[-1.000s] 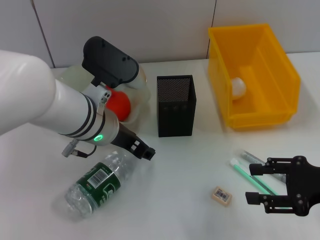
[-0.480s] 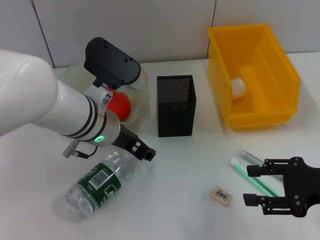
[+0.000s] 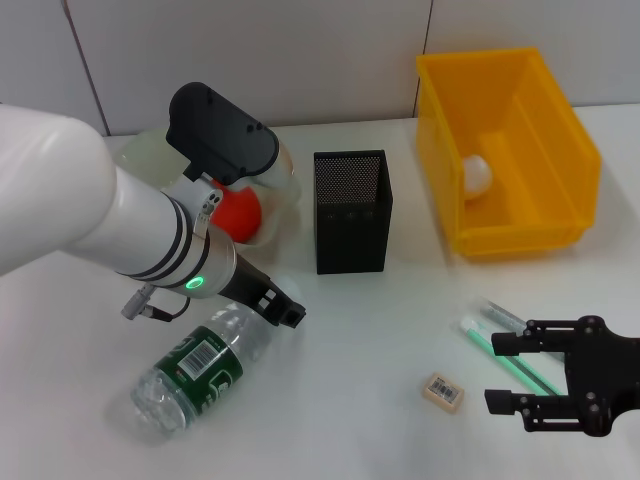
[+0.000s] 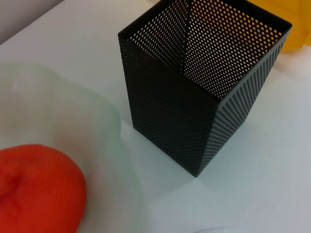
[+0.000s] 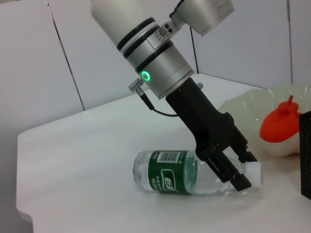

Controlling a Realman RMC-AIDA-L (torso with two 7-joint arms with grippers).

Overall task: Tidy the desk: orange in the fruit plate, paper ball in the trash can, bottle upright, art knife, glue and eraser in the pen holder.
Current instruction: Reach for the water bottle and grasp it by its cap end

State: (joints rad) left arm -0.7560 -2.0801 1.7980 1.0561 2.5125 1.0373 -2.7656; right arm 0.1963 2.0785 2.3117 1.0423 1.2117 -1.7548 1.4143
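— Where do your big pieces sit?
— Your yellow-orange rectangular plastic bin [image 3: 520, 150] holds the white paper ball [image 3: 477, 172]; the pale green wavy-rimmed bowl [image 3: 150, 155] holds the red-orange fruit [image 3: 240, 208], beside the black mesh square cup [image 3: 352, 210].

— And the smaller ones?
— Your clear green-labelled bottle [image 3: 195, 365] lies on its side, left gripper [image 5: 240, 170] straddling its neck, fingers apart. Your right gripper [image 3: 505, 372] hangs spread near the beige barcode-labelled eraser [image 3: 442, 390].
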